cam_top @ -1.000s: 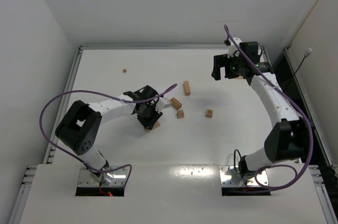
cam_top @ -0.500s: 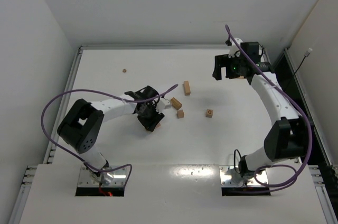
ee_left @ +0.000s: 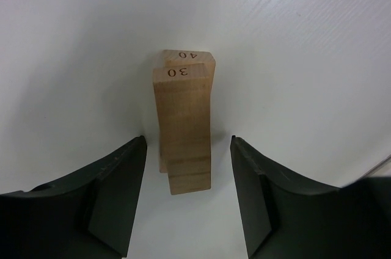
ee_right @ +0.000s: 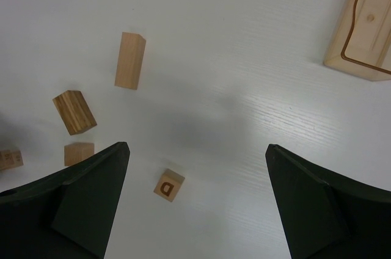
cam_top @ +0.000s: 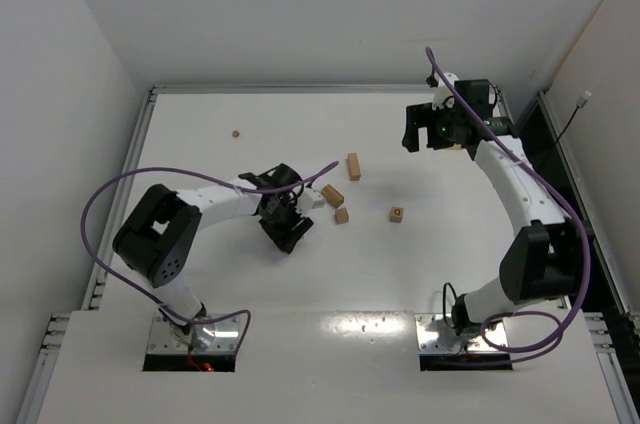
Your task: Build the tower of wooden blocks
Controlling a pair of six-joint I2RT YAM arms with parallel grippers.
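Observation:
In the left wrist view two light-tan wooden bars (ee_left: 184,126) marked 30 and 40 sit together on the white table, one behind the other. My left gripper (ee_left: 188,142) is open, its fingers on either side of them with a gap on both sides. In the top view the left gripper (cam_top: 286,227) hides these bars. Loose pieces lie to its right: a bar (cam_top: 353,166), a darker block (cam_top: 333,195), a small cube (cam_top: 342,215) and a cube marked D (cam_top: 397,214). My right gripper (cam_top: 428,130) is open and empty, high over the back right; the D cube (ee_right: 168,185) shows below it.
A tiny brown bead (cam_top: 236,132) lies at the back left. A flat pale-wood tray (ee_right: 363,33) is at the top right of the right wrist view. White walls border the table on the left, back and right.
My left gripper has shifted slightly toward the near edge and now covers the bars that peeked out beside it. The right arm has not moved.

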